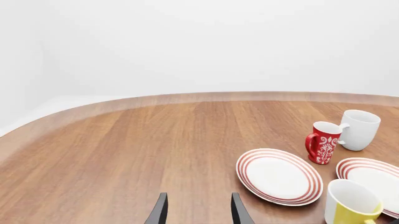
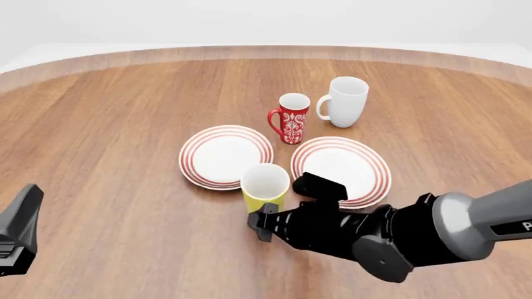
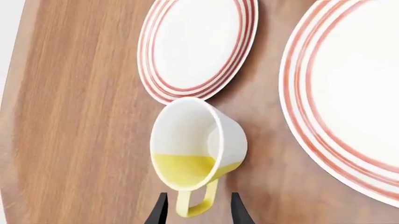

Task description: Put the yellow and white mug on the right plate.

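The yellow and white mug (image 2: 265, 185) stands upright on the table between the two plates, just in front of them. Its handle (image 3: 192, 205) points toward my right gripper (image 3: 197, 212), which is open with one finger on each side of the handle. In the front view the right gripper (image 2: 264, 219) sits low, directly in front of the mug. The right plate (image 2: 341, 163) lies flat and bare just right of the mug, and its rim (image 3: 299, 116) also shows in the right wrist view. My left gripper (image 1: 198, 212) is open and holds nothing, far left near the table's front (image 2: 20, 227).
The left plate (image 2: 226, 156) lies beside the right one. A red patterned mug (image 2: 292, 118) and a larger white mug (image 2: 345, 101) stand behind the plates. The wooden table's curved far edge (image 2: 266, 53) runs along the back.
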